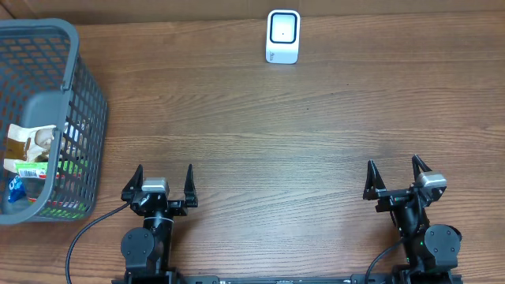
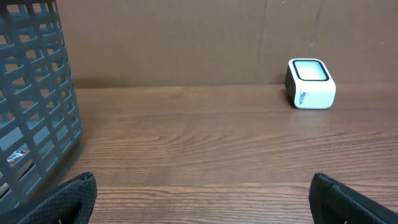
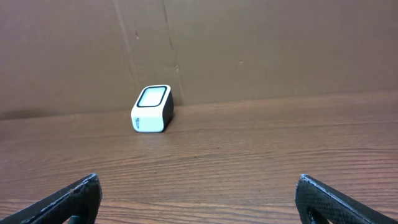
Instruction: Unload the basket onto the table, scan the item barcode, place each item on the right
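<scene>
Left pincer (image 1: 164,177) and right pincer (image 1: 393,170) rest wide open, empty, at near edge of counter (image 1: 260,134). Scanner (image 1: 283,35) far centre, window up for barcodes; left basket (image 1: 88,87) holds possibly snack packets (image 1: 31,150).

Open tabletop (image 1: 300,142) spans the area in front of the scanner (image 1: 283,36); the basket (image 1: 88,110) obstructs well to its left.
</scene>
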You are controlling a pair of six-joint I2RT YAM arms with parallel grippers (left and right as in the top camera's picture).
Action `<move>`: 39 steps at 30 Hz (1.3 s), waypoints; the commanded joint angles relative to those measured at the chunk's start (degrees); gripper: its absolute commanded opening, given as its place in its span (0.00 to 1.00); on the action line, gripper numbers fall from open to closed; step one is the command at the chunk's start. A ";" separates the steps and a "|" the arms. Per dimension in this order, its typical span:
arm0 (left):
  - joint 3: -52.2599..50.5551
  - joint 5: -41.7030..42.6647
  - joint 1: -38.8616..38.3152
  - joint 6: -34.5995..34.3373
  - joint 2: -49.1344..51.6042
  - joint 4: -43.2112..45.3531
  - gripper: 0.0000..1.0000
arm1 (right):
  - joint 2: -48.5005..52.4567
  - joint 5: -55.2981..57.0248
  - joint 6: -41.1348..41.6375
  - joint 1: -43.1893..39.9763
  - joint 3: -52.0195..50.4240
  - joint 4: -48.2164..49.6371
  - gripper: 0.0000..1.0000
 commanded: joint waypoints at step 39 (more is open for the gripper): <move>9.49 1.36 -0.39 -6.93 -0.72 2.27 1.00 | 2.64 -1.46 -0.07 -2.36 8.63 5.44 1.00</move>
